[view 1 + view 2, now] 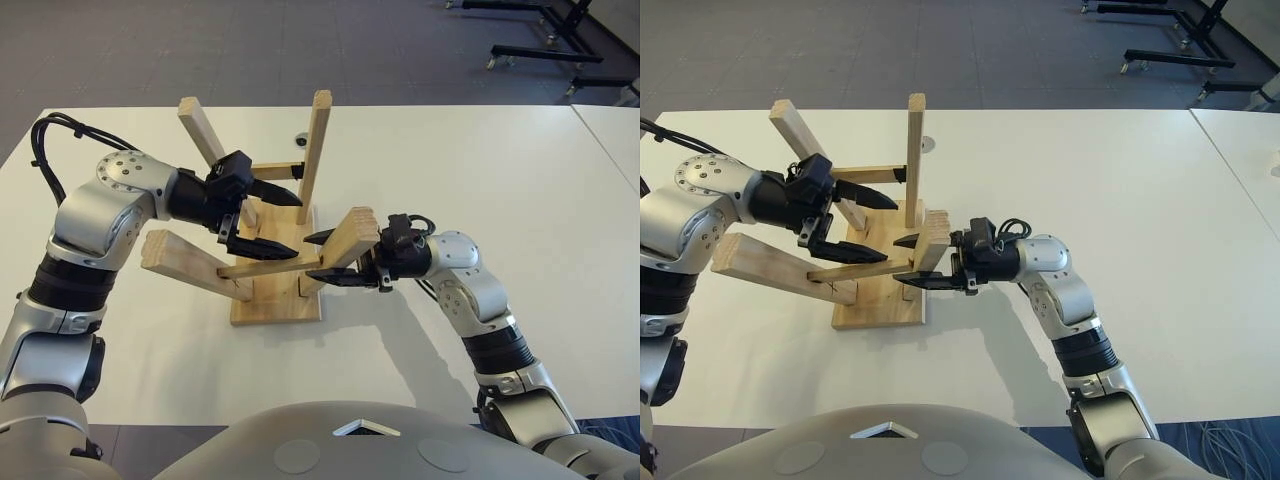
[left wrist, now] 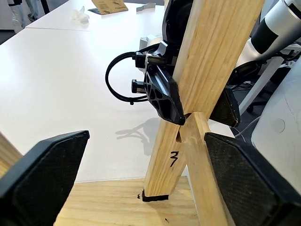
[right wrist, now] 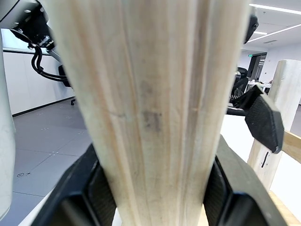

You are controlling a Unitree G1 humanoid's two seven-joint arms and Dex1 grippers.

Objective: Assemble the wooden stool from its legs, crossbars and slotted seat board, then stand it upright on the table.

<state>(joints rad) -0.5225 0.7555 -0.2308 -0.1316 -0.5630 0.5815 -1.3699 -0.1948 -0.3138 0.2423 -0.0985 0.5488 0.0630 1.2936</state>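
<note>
Seat board [image 1: 276, 306] is lying flat on the table [image 1: 500, 180], its legs [image 1: 315, 150] pointing upward and splaying outward. Right gripper [image 1: 312, 257] jaws are clamping the near right leg [image 1: 350, 235], which is leaning up toward the robot's right. Left gripper [image 1: 296, 226] jaws are gaping wide just above a crossbar [image 1: 262, 268], gripping nothing.

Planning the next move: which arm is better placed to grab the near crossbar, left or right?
Left. The left gripper sits close by the crossbar with its jaws open. The right gripper is shut on the leg, probably steadying it, so it isn't free.
</note>
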